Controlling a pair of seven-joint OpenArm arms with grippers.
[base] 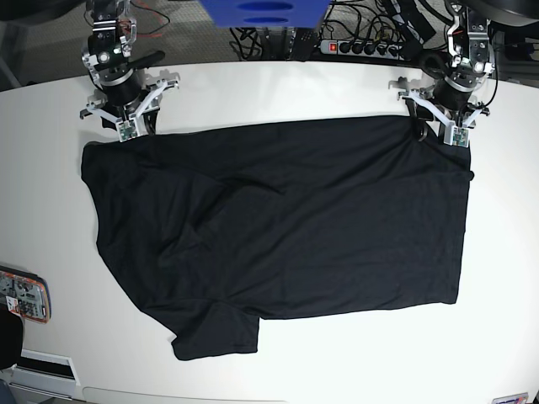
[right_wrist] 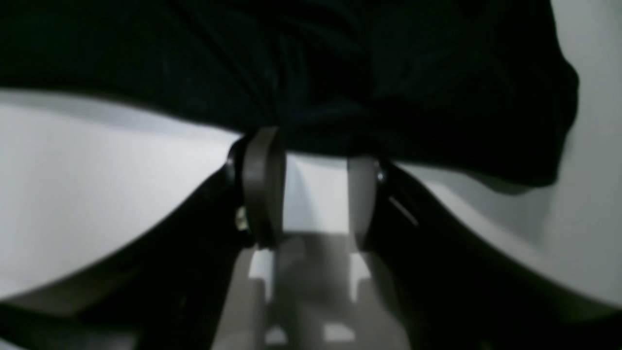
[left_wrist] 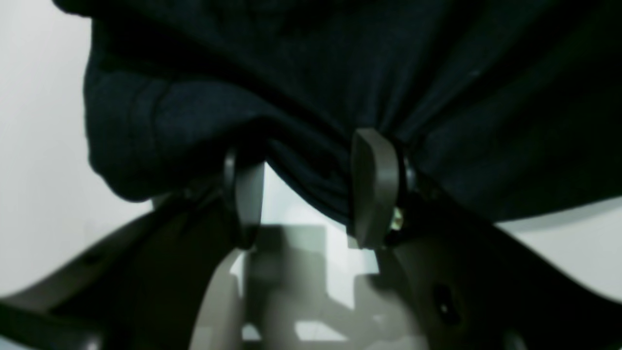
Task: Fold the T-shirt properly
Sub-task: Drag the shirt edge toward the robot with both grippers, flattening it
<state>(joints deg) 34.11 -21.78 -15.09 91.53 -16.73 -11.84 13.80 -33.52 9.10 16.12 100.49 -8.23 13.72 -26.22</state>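
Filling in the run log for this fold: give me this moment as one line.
phase: fold start | T-shirt: spread on table | left hand: fabric bunched between fingers | right hand: at shirt edge, grip unclear

My workspace is a big white table (base: 337,353) with a rounded edge, evenly lit. At 12 o'clock there's a blue box (base: 263,13), and around 1 o'clock a power strip (base: 364,46) in tangled black cables (base: 268,40).
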